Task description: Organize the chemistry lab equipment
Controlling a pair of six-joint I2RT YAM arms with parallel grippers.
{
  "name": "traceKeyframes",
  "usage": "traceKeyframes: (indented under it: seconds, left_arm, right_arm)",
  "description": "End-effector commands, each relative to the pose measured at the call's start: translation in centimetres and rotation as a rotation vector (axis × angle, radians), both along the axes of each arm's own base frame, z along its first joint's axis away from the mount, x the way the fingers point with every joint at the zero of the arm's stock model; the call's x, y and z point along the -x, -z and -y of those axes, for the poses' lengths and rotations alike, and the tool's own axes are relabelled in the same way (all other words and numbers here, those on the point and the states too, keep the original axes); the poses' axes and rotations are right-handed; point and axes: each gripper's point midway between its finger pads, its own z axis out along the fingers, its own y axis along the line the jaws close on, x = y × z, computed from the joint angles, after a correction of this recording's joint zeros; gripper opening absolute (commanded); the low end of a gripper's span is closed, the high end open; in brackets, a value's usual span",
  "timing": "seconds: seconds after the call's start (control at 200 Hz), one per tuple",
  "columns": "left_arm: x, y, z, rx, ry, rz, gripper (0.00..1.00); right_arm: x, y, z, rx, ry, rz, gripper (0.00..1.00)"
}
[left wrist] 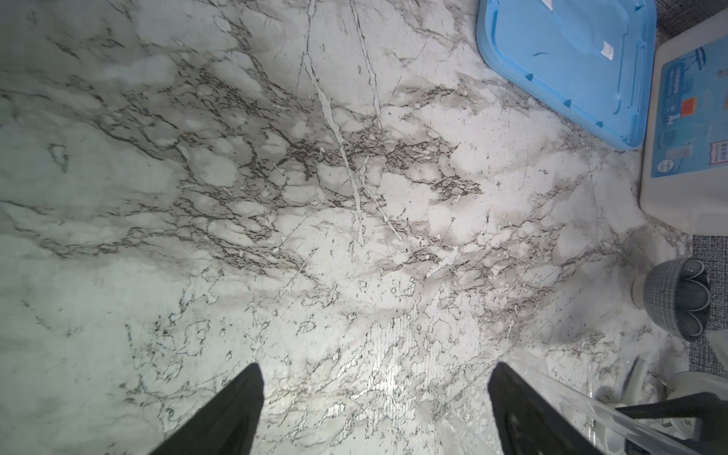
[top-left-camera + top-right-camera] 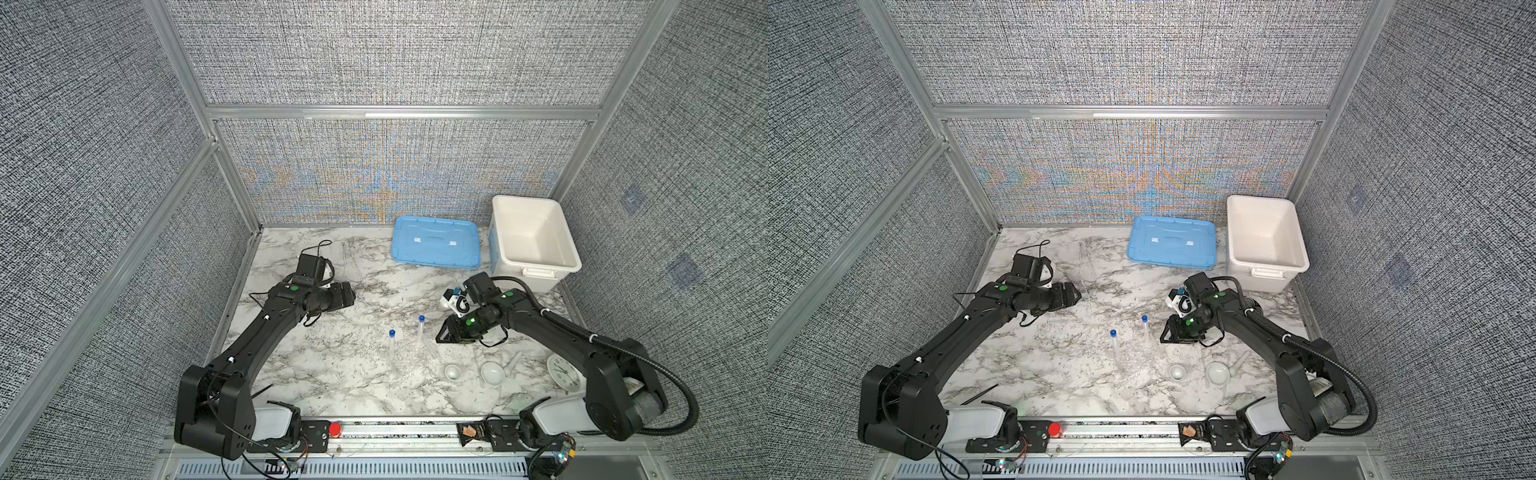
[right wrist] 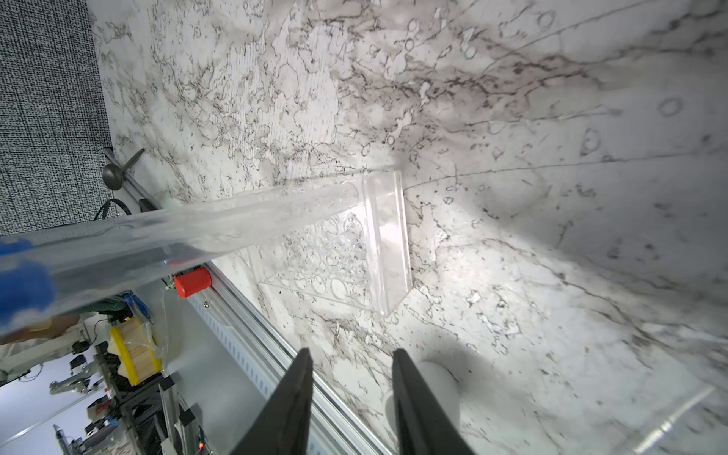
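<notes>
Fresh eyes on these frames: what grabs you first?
The light blue plastic lid lying flat at the back of the marble-patterned table, next to the open white plastic bin in the back right corner, stands out most. Mid-table, a slim clear tube with a blue cap and its twin stand in a clear acrylic rack, just left of the right gripper in both top views.

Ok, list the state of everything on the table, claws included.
White bin: open, empty.
Blue lid: off, lying flat.
Left tube, right tube: capped, standing.
Small bowl, large bowl: upright, empty.
Pestle: lying down.
Left claw: open, empty.
Right claw: partly open, empty.
</notes>
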Motion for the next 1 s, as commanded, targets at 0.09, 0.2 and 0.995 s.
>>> traceKeyframes:
  seconds: [0.09,0.2,0.995]
  left_arm:
    - [-0.4,-0.2,-0.5,0.002,-0.022,0.017,0.9]
    - [-0.5,-0.1,-0.7,0.016,-0.04,0.005,0.9]
    - [0.0,-0.1,-2.7,-0.012,-0.085,0.011,0.9]
  right_arm:
    - [-0.1,1.3,-1.1,-0.037,-0.016,-0.005,0.37]
    - [-0.2,1.9,-1.6,-0.047,-0.017,-0.004,0.32]
    - [0.4,4.3,-4.6,-0.102,-0.143,-0.027,0.16]
